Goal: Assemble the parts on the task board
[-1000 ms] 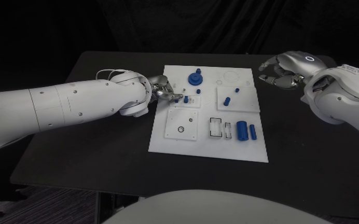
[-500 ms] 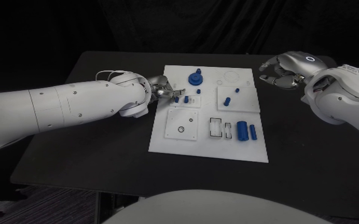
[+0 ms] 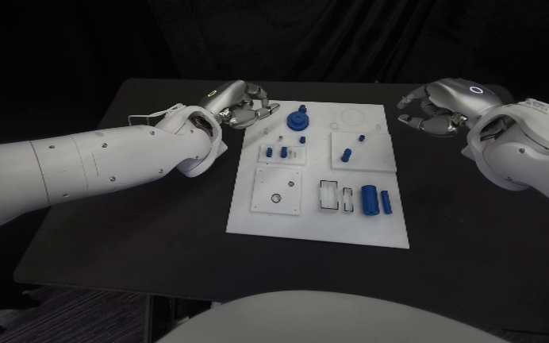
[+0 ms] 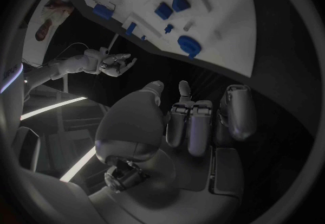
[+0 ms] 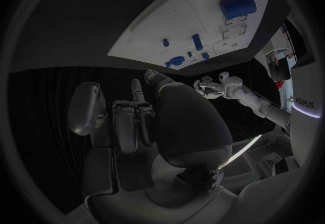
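On the black table, white task board with blue parts at centre, left hand's fingers over its far-left corner, curled (nothing held), right hand beside its right edge, likewise curled, empty.

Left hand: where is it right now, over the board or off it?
In the head view the left hand's fingers are over the far-left corner of the task board, holding nothing.

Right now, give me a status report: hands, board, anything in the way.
Left hand empty, fingers curled, at the board's far left corner. Right hand empty, curled, off its right edge. Board flat, blue parts on it. Nothing blocking.
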